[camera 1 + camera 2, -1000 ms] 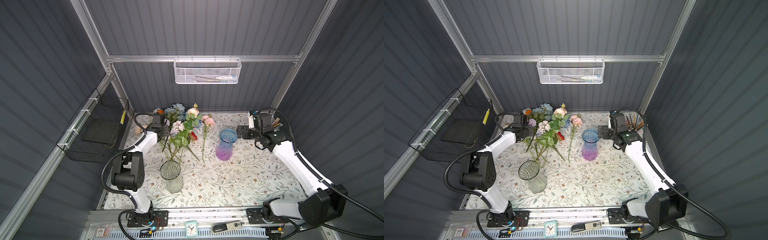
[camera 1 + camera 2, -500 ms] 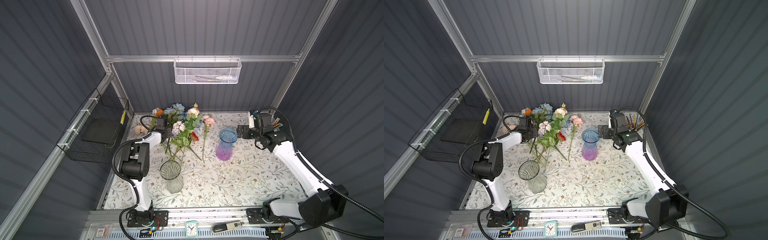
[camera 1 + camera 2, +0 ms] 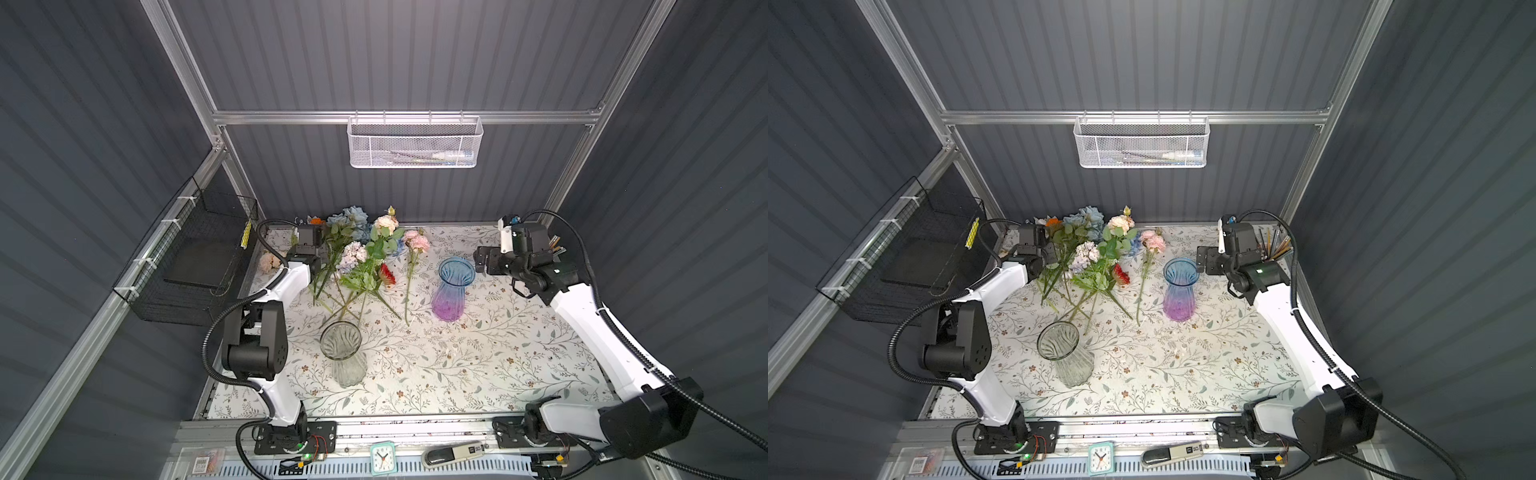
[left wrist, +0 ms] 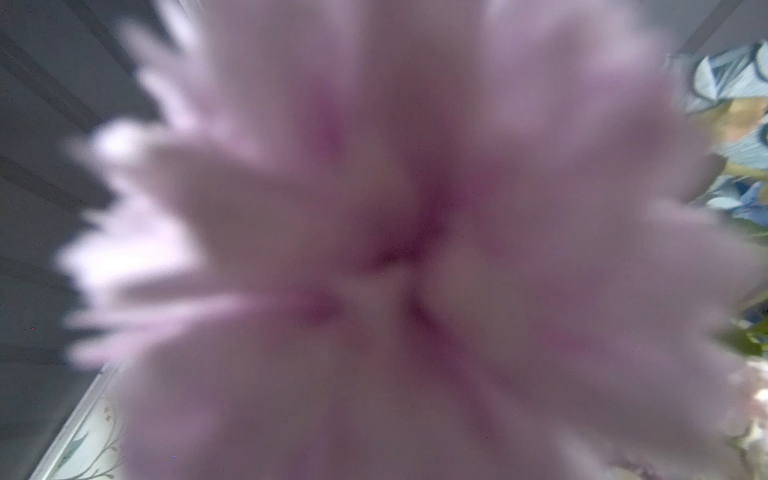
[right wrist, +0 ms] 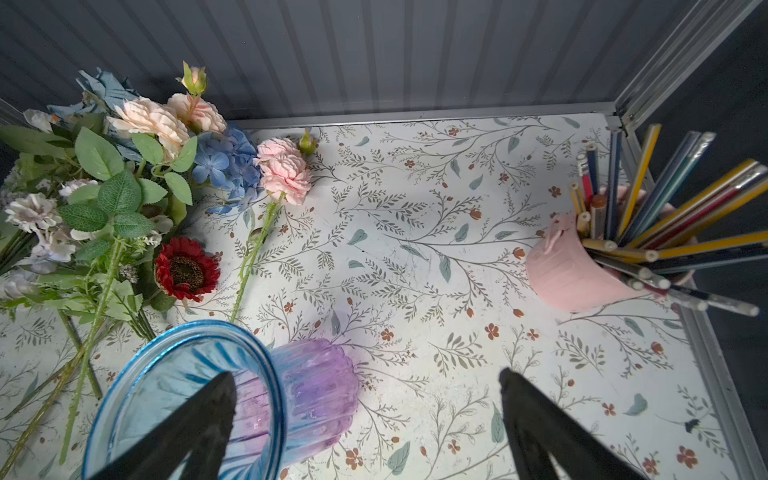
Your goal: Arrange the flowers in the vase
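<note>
Edges, open room. Left edge: the left gripper (image 3: 310, 243) sits at the back left of the tablecloth (image 3: 478, 365), close to the back wall (image 3: 415, 195), hard against the flowers (image 3: 361, 262). These lie flat in a heap at back left, blooms toward the back wall, stems fanning toward the front; none in a vase. A clear glass vase (image 3: 340, 347) stands upright just in front of the stem ends, empty. One pink rose (image 3: 415, 242) lies apart on the heap's right, between the heap and a blue and purple vase (image 3: 453, 291), which stands upright, empty. The right gripper (image 5: 365, 374) hovers just beside that vase's rim, jaws spread wide, grasping nothing; in the right wrist view one finger (image 5: 195, 419) overlaps the vase mouth. A pink pencil cup (image 5: 577, 270) fills the back right corner. Front half and centre right of the cloth: bare, free to move in.

Surface, room. Floral-print cloth, dark ribbed side walls (image 3: 83, 166), aluminium frame (image 3: 266, 117). A black wire basket (image 3: 195, 257) on the left wall, a white mesh basket (image 3: 415, 143) hung from the frame at the back, a small clock (image 3: 382, 457) at the front edge.

Hidden. Left wrist view: a blurred lilac bloom (image 4: 395, 257) covers nearly everything. Left fingertips are buried behind wrist and leaves in both top views; jaws clenched, but whether a stem sits between them cannot be told
</note>
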Controlling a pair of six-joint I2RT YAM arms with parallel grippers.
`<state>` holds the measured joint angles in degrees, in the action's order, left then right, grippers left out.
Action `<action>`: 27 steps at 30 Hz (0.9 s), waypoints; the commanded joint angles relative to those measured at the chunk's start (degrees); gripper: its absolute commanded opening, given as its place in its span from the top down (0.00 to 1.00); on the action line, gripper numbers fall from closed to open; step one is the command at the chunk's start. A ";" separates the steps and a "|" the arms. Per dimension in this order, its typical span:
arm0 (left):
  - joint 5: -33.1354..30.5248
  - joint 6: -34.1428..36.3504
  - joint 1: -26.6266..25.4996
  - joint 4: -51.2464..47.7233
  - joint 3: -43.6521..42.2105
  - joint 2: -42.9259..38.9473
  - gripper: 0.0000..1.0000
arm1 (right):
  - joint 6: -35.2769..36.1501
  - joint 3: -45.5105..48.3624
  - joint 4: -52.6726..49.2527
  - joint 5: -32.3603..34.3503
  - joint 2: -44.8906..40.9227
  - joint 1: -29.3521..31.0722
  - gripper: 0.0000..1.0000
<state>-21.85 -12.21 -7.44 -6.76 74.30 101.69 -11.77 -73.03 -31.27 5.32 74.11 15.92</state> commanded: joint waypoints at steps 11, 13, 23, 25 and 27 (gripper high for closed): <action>34.57 -1.02 0.02 12.09 -0.27 -1.96 1.00 | -1.28 -4.39 -1.67 -0.46 1.50 1.43 0.01; 37.38 -4.03 0.03 16.09 -2.10 -3.27 1.00 | -1.38 -4.99 -2.15 -0.49 1.96 1.87 0.01; 43.56 -8.40 0.03 20.61 -2.43 -11.18 1.00 | -0.37 -7.38 -2.95 2.16 2.86 4.49 0.01; 44.33 -9.22 0.02 21.01 -1.84 -11.21 1.00 | 0.22 -7.63 -2.46 2.36 3.01 5.16 0.01; 44.23 -9.73 0.04 21.93 -2.02 -10.11 1.00 | 0.75 -7.99 -2.45 2.92 3.30 5.91 0.01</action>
<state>19.42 -19.79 -7.44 12.16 71.00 91.35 -12.23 -79.07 -33.76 6.90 77.10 20.95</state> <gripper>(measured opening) 0.061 0.989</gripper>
